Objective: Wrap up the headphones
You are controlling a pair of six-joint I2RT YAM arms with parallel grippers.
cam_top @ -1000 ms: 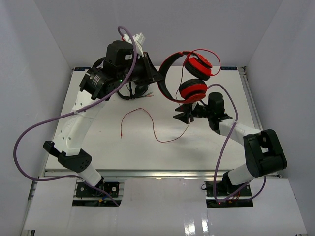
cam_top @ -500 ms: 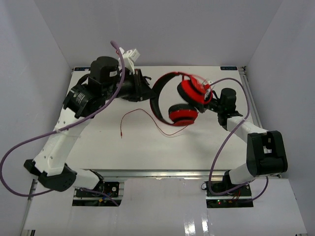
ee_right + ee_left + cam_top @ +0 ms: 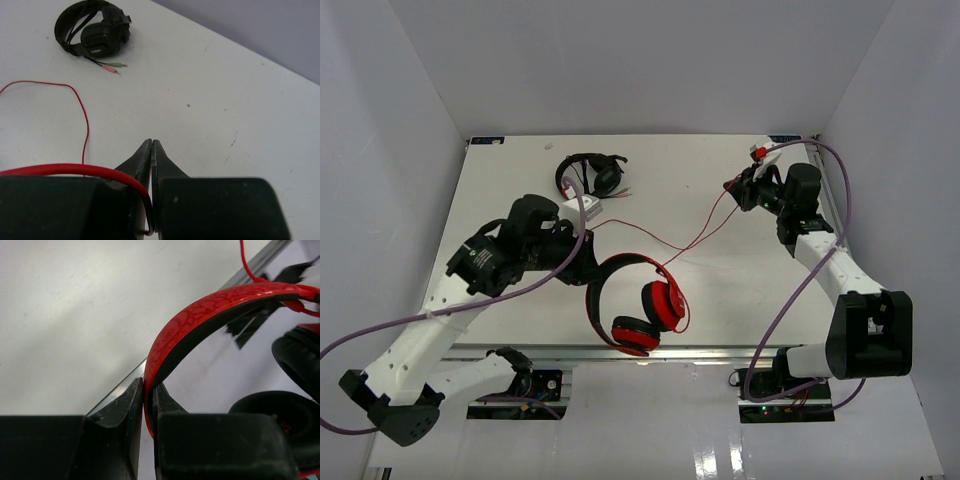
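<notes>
Headphones (image 3: pixel 663 305), lower centre of top view: headband (image 3: pixel 200 315) pinched by left gripper (image 3: pixel 148 410). Cable (image 3: pixel 60 169) clamped in right gripper (image 3: pixel 151 165), upper right. Risk: cable pulled taut may slip out or strain its joint

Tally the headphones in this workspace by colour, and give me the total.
red headphones: 1
black headphones: 1
Total: 2
</notes>
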